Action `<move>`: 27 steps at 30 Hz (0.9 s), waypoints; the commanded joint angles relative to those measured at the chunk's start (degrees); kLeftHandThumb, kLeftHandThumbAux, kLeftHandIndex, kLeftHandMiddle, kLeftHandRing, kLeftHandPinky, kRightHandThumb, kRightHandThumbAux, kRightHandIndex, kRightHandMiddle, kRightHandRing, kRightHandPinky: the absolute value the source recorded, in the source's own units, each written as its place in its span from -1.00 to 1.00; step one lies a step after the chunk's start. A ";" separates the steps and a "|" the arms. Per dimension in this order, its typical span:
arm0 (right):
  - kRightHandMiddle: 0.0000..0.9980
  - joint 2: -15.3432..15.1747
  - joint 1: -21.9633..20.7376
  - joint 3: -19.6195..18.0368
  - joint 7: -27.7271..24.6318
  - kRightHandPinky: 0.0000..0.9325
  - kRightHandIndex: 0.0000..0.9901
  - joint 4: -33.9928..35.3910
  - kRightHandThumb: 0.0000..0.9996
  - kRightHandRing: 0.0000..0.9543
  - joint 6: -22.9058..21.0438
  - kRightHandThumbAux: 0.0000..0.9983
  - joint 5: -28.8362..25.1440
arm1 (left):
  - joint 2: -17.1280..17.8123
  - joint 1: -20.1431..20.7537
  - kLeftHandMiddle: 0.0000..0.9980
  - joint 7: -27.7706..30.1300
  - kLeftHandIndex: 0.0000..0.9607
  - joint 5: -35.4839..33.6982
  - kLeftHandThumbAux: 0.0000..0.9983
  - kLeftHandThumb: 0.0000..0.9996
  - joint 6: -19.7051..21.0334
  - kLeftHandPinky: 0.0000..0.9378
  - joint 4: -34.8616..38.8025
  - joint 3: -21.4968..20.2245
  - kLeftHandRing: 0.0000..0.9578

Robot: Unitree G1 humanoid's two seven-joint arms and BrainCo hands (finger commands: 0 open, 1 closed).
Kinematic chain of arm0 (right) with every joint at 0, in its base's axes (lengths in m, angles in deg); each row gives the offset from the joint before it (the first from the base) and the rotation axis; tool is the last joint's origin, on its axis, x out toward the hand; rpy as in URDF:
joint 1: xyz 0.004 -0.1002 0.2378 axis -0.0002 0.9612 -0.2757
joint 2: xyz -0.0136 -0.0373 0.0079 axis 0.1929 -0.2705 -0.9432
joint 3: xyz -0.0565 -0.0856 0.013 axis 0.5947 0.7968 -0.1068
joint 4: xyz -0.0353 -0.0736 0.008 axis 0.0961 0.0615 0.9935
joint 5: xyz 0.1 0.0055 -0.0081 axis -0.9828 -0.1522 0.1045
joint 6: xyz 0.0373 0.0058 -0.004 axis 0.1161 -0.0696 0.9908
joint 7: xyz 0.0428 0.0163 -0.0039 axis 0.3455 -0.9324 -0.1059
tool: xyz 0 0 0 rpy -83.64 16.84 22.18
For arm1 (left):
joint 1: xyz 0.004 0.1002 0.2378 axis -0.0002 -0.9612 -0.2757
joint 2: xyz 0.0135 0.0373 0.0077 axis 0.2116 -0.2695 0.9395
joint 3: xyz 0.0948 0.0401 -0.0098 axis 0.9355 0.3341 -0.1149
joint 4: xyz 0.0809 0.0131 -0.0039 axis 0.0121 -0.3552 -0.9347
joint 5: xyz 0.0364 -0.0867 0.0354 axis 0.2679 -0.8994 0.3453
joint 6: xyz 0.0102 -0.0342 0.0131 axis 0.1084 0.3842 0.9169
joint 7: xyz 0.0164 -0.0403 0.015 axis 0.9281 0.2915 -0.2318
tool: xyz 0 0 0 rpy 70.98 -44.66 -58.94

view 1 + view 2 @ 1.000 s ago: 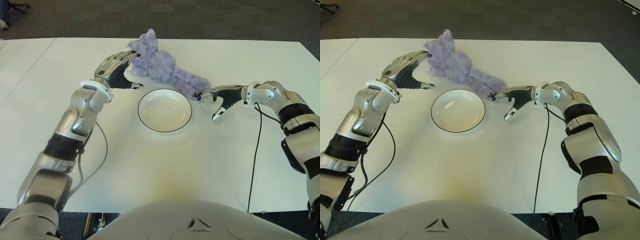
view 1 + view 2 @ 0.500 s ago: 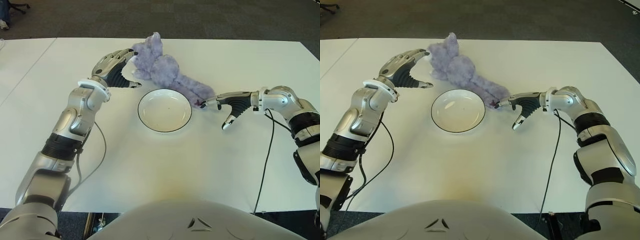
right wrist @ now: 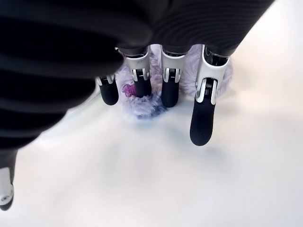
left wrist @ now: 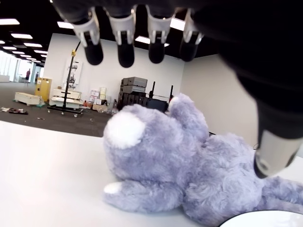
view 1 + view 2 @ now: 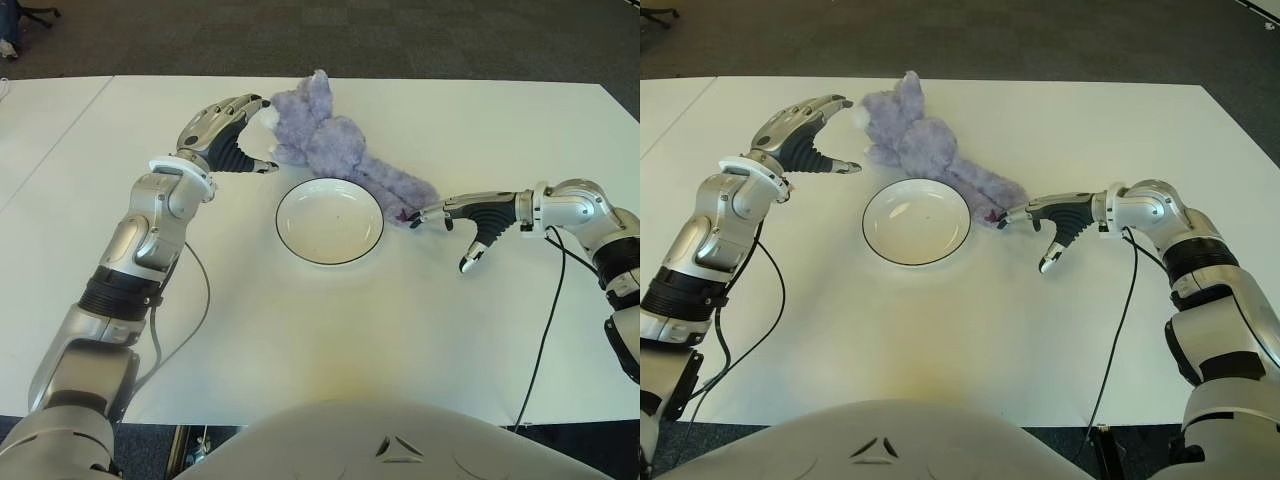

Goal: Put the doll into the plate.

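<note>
White desk (image 5: 330,330) seen from the robot's head, with both arms reaching forward. A white plate (image 5: 329,221) with a dark rim sits near the centre of the desk and holds nothing. The doll (image 5: 340,150) — a purple plush animal — lies on the desk outside the plate, stretched diagonally from 11 o'clock to 3 o'clock of it; its rump, with a white puff tail, is at the far-left end, and its narrow end, bearing a small magenta mark, lies just beside the plate's right rim.

Left hand (image 5: 232,130): at 10 o'clock of the plate, just beside the doll's tail end. Its fingers (image 4: 124,47) are extended and spread, with the thumb (image 4: 277,151) set apart below them; the wrist view shows the doll's tail end in front of the open palm, with nothing grasped. Whether the fingertips touch the fur cannot be told.

Right hand (image 5: 462,214): at 3 o'clock of the plate, palm down. Its fingers (image 3: 170,90) are straight and apart, the tips reaching the doll's narrow end — they appear to touch the fur without closing on it. The thumb (image 5: 474,256) hangs away toward the near side. A black cable (image 5: 540,330) trails from the right arm across the desk.
</note>
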 commanded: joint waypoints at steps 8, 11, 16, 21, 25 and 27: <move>0.62 -1.96 8.47 2.41 -10.97 0.85 -0.86 1.36 -1.00 0.81 -3.19 -0.04 1.27 | 0.29 -0.99 -0.86 1.83 -0.93 0.28 0.20 -0.93 0.45 -0.88 0.17 -0.25 -0.87; 0.62 -2.80 9.08 2.10 -11.97 0.85 -0.86 3.11 -1.00 0.82 -3.66 -0.04 0.30 | 0.28 -1.03 -0.86 1.69 -0.93 0.29 0.20 -0.93 0.33 -0.88 0.14 -0.34 -0.87; 0.61 -4.77 10.37 1.72 -14.11 0.84 -0.90 7.48 -1.00 0.81 -5.68 -0.04 -1.22 | 0.24 -1.09 -0.86 1.33 -0.93 0.37 0.20 -0.92 0.14 -0.89 0.03 -0.44 -0.87; 0.60 -6.59 11.95 1.36 -15.17 0.84 -0.91 11.29 -1.00 0.81 -8.07 -0.03 -1.63 | 0.19 -0.96 -0.86 1.16 -0.92 0.38 0.21 -0.90 -0.04 -0.87 -0.32 -0.42 -0.87; 0.60 -7.49 12.90 1.01 -15.11 0.84 -0.90 13.14 -1.00 0.81 -9.36 -0.01 -1.07 | 0.15 -0.95 -0.86 1.14 -0.92 0.26 0.22 -0.88 -0.17 -0.89 -0.43 -0.47 -0.87; 0.61 -7.84 13.32 0.91 -15.21 0.84 -0.90 13.89 -1.00 0.81 -9.75 -0.01 -0.84 | 0.30 -0.92 -0.86 1.16 -0.92 0.13 0.23 -0.88 -0.41 -0.88 -0.62 -0.56 -0.87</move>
